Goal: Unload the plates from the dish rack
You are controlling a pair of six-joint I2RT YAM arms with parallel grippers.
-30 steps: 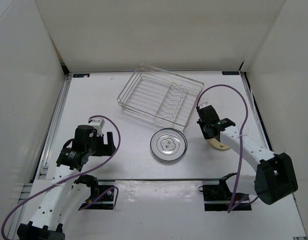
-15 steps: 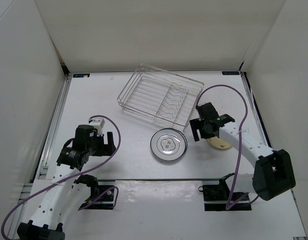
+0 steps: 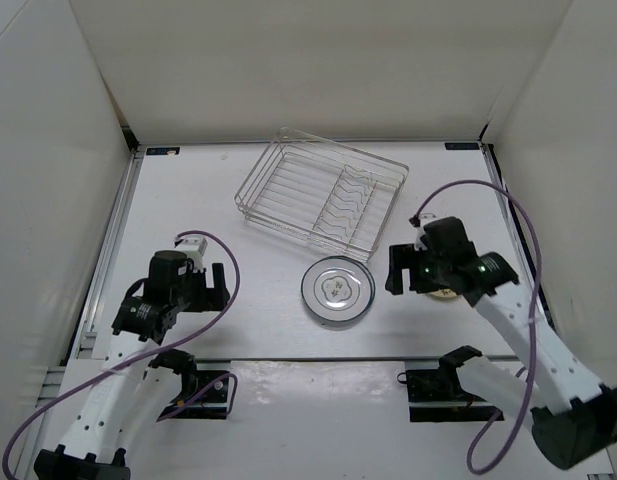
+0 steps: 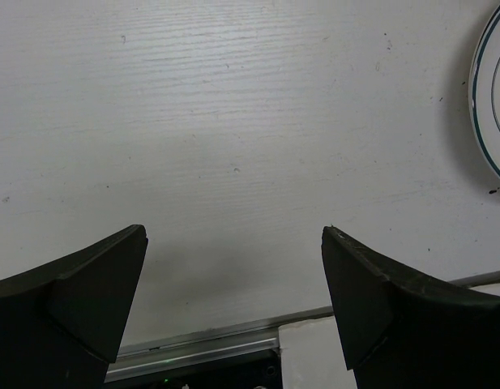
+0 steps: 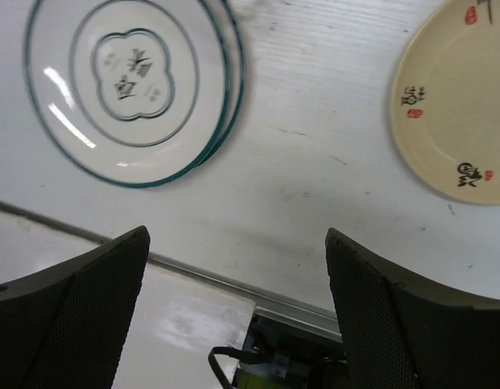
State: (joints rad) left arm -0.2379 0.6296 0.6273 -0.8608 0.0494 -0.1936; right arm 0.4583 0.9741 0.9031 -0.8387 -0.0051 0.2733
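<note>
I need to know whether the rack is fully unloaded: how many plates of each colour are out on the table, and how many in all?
white plates: 2, stacked one on the other
tan plate: 1
Total: 3 plates out, none left in the rack

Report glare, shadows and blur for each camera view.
Right wrist: glare streaks on the white plate, soft shadow along its right rim; tan plate matte, sharp. Left wrist: even light, table dimmer near the dark fingers, plate cropped at the frame edge. Top external: flat light, dish rack wires thin but crisp.
</note>
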